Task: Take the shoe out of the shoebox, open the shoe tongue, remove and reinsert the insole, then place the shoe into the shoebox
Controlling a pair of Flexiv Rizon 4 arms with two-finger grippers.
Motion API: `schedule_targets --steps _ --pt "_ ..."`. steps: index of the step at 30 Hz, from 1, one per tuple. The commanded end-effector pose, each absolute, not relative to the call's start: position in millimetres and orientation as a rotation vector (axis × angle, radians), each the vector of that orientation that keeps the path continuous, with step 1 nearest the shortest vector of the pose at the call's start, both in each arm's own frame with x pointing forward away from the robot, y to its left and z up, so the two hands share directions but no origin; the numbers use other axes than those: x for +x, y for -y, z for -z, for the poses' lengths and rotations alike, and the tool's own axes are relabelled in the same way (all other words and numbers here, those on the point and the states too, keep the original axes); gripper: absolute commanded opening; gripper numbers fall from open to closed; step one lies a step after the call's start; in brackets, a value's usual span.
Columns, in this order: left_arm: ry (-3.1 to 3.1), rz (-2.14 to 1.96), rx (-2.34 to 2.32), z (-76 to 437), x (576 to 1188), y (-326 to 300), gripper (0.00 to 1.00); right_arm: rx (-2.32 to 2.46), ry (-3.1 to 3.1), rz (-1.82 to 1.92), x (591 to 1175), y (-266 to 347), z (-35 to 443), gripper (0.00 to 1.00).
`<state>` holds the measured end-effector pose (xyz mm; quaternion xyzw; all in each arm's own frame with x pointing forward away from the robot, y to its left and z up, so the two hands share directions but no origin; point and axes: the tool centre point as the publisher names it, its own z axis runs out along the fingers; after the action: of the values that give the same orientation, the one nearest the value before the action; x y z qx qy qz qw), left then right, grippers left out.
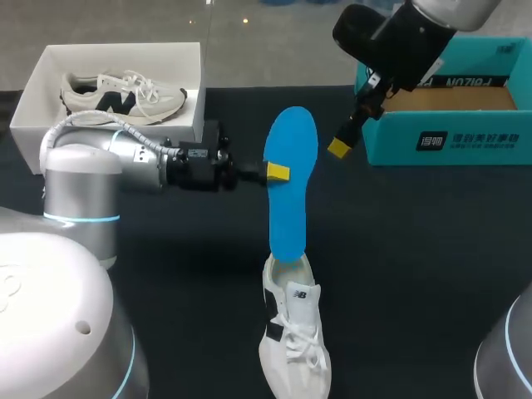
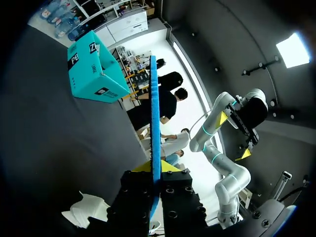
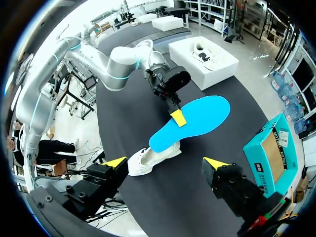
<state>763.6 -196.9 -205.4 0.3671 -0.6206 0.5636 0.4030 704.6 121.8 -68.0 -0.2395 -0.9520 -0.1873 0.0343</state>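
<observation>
Blue insole [image 1: 290, 179] is held flat over the black table [image 1: 416, 249]. Its near end is in the air above the heel of the white shoe [image 1: 293, 332], and its round end points away. The shoe rests on the table with its toe toward the robot.

The left gripper [image 1: 278, 173] comes in from the side and pinches the insole near its middle. In the left wrist view both yellow tips [image 2: 140, 167] press the thin blue edge from two sides, so the fingers are close together.

The right gripper [image 3: 165, 162] hangs in the air between the insole and the teal box [image 1: 449, 137]. Its fingers are spread wide and hold nothing.

The teal box is open at the far right of the table. A white box [image 1: 50, 62] sits at the far left with another shoe [image 1: 125, 96] inside it.
</observation>
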Motion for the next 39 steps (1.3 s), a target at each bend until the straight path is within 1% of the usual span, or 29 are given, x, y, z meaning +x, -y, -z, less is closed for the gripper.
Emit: schedule_targets --steps 1,9,21,26,32,39 --pt "1.557 -1.404 0.926 210.2 785.8 210.2 0.00 -0.736 2.927 0.570 706.4 -123.2 68.7 1.00" --pt "1.520 -1.362 0.987 215.6 810.6 219.3 0.00 -0.736 2.927 0.570 706.4 -123.2 68.7 1.00" --pt "1.520 -1.362 0.987 215.6 810.6 219.3 0.00 -0.759 2.925 0.556 706.9 -123.9 66.9 1.00" --pt "1.520 -1.362 0.987 215.6 810.6 219.3 0.00 -0.809 2.929 0.536 709.9 -132.5 61.9 1.00" --pt "1.520 -1.362 0.987 215.6 810.6 219.3 0.00 -0.756 2.937 0.516 720.2 -145.1 65.0 1.00" --pt "1.520 -1.362 0.987 215.6 810.6 219.3 0.00 -0.817 2.917 0.505 715.4 -137.7 63.2 1.00"
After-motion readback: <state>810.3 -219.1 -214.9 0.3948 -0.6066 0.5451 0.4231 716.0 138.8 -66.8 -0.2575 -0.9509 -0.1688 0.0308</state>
